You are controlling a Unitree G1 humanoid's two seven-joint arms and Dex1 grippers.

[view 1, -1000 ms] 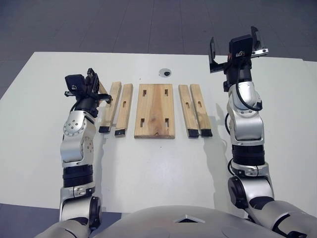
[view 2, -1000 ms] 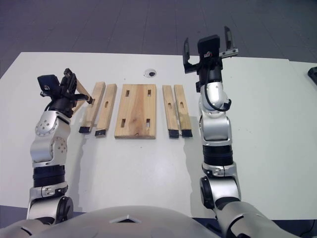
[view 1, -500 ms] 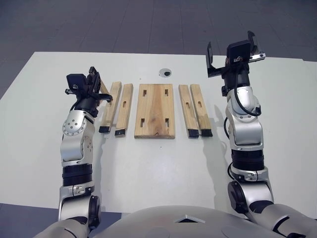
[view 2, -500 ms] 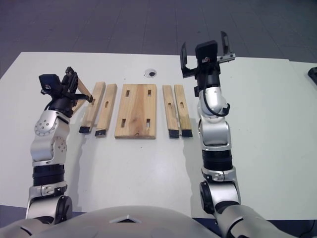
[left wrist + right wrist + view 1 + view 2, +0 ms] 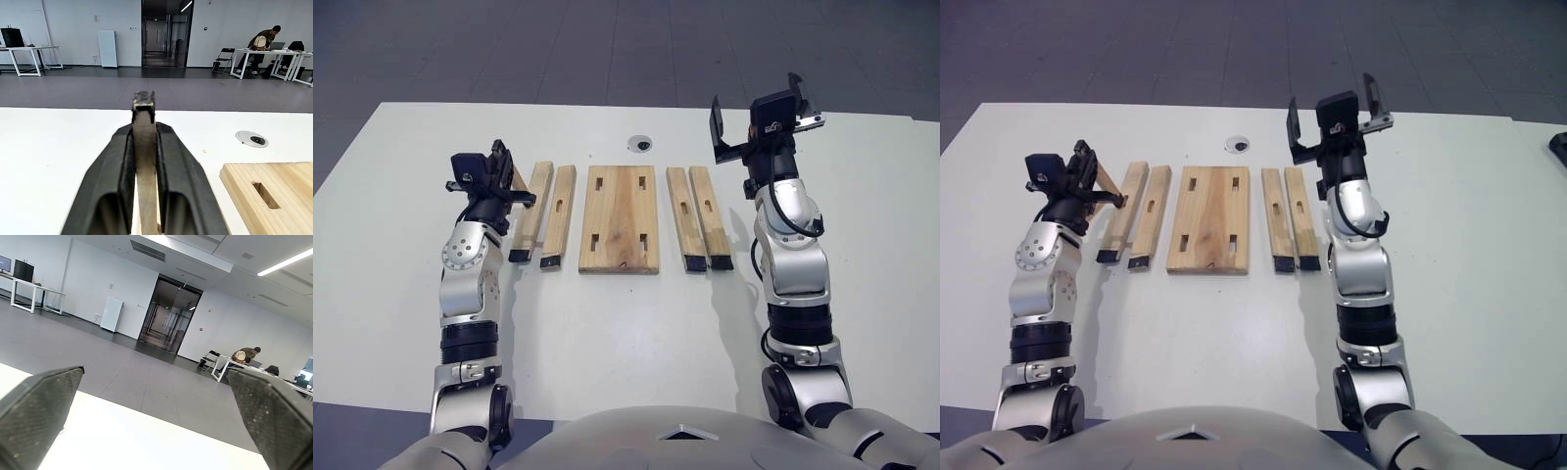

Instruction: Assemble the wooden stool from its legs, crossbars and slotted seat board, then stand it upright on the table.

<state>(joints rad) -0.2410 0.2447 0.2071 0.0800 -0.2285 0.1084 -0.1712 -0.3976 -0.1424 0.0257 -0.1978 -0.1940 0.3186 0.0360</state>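
Observation:
The slotted seat board [image 5: 620, 217] lies flat at the table's middle. Two slotted legs [image 5: 530, 208] [image 5: 558, 211] lie to its left and two more [image 5: 680, 217] [image 5: 710, 213] to its right, all with black feet toward me. My left gripper [image 5: 499, 174] hovers just left of the left pair, shut on a thin wooden crossbar [image 5: 145, 147] that sticks out past its fingertips. My right gripper [image 5: 759, 113] is held up above the far ends of the right legs, open, with its fingers [image 5: 34, 411] wide apart and nothing between them.
A round cable grommet [image 5: 640, 144] sits in the white table [image 5: 626, 333] just beyond the seat board. The near half of the table and its far right side are bare. The table's back edge runs behind the grippers.
My right gripper has swung left and a little lower, toward the right pair of legs, still open. The left gripper has shifted slightly right with the crossbar.

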